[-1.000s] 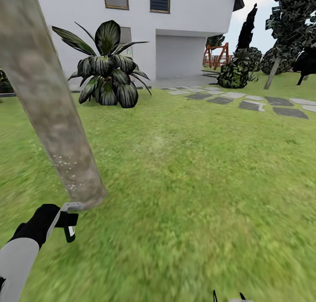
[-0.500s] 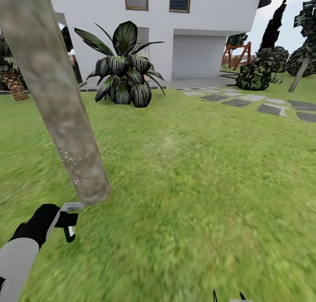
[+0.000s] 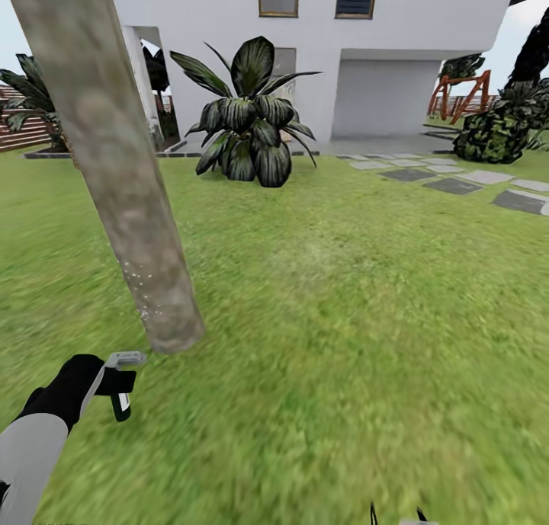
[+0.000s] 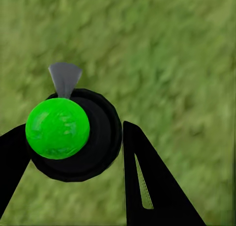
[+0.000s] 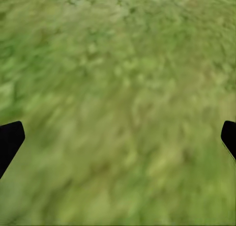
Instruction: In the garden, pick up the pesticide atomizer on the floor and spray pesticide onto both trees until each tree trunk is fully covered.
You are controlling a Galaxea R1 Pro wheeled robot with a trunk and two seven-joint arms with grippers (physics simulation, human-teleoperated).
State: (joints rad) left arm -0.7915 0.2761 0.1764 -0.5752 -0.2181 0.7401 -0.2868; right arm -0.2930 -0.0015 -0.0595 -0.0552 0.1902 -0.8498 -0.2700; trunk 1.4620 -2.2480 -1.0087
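Observation:
One leaning tree trunk (image 3: 122, 190), blotchy grey-beige, rises from the grass floor (image 3: 320, 342) at the left of the head view. Fine whitish pesticide specks (image 3: 149, 296) dot its lower part near the base. My left gripper (image 3: 107, 380) is shut on the pesticide atomizer (image 3: 120, 388), a small black bottle with a grey trigger head, held low just short of the trunk's base. From the left wrist, the atomizer (image 4: 93, 137) sits between the black fingers (image 4: 142, 182) and carries a green spot. My right gripper (image 5: 118, 137) is open over bare grass; its tips (image 3: 396, 516) poke up at the bottom edge.
A broad-leaved dark plant (image 3: 248, 132) stands before the white house (image 3: 396, 45). Grey stepping stones (image 3: 457, 182) run off to the right past a round bush (image 3: 499, 132). A small palm (image 3: 34, 91) and brown fence (image 3: 23, 129) lie far left. Open lawn spreads right of the trunk.
The whole head view has panned left, so trunk, plant and house sit further right in the picture. My left arm and the atomizer keep the same pose.

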